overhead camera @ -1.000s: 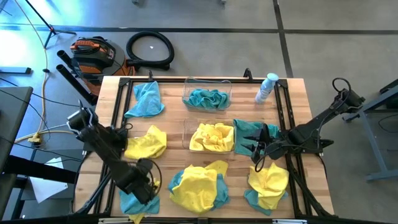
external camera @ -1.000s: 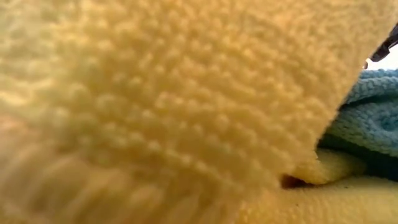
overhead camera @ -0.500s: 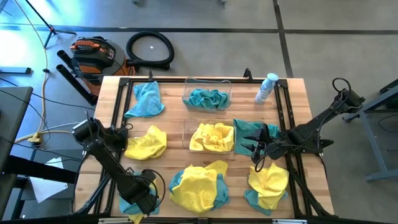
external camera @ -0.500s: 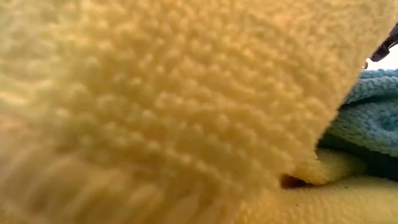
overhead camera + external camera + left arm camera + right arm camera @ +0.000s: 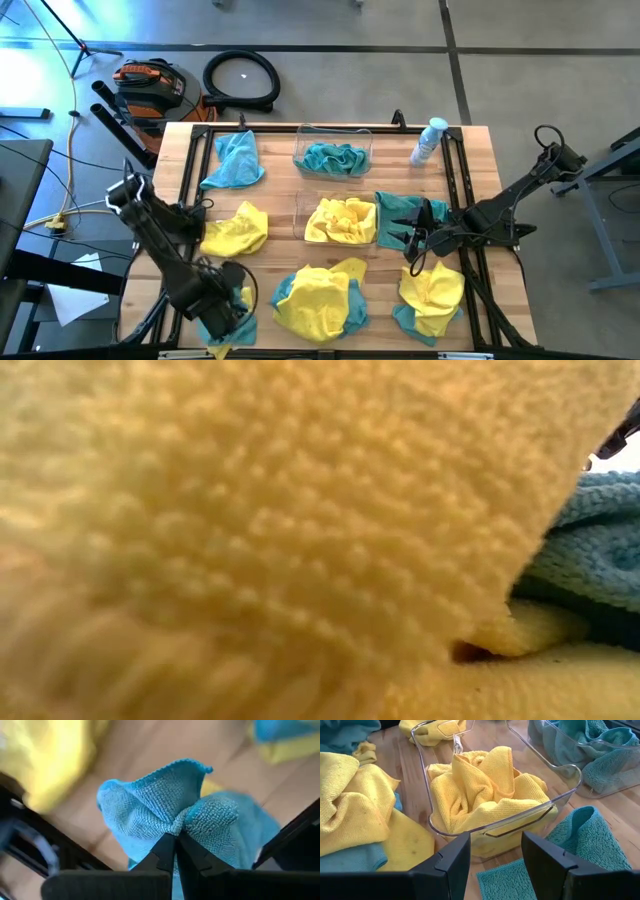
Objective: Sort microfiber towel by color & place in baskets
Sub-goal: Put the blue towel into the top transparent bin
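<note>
Item: left gripper, fingers pressed together on a fold of teal towel at the table's front-left corner; risk: the thin pinch may slip, or seemingly drag the yellow towel beneath; right gripper spread, idle beside the yellow basket.

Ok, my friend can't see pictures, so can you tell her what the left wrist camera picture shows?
The left claw is shut, pinching a bunched-up teal-blue towel right in front of the camera. Behind it lies the blurry wooden table, with a yellow cloth off to one side.
</note>
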Robot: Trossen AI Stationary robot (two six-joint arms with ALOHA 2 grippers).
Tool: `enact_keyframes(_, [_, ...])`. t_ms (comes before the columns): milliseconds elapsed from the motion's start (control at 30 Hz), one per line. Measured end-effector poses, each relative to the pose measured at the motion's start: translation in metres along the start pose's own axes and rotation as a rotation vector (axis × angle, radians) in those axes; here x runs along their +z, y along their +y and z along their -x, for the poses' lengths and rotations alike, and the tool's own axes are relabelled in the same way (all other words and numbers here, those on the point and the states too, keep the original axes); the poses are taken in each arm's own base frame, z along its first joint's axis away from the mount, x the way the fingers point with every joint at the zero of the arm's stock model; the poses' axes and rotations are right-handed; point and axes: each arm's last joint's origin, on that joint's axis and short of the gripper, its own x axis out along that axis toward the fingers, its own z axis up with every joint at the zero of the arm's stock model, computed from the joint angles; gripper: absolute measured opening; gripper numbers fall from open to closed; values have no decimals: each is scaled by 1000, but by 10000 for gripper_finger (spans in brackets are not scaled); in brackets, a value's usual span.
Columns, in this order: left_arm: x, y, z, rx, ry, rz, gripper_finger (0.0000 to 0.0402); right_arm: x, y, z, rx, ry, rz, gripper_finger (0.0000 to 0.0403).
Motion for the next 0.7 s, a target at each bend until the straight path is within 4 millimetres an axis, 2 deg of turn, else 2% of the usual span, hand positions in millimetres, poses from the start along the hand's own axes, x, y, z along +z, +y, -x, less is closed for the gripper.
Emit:
enact_keyframes(167, [19, 25, 42, 43, -205, -55, 1, 0, 0, 0, 0, 0, 3, 171])
enact_keyframes(300, [43, 45, 65, 12, -390, -130, 0, 0, 0, 0, 0, 1, 3, 171])
enact_keyframes(533, [92, 92, 94, 97, -580, -179, 0, 0, 0, 0, -1, 1, 4, 171])
enact_keyframes(700, [128, 126, 115, 215, -732, -143, 0, 0, 0, 0, -3, -1, 11, 171])
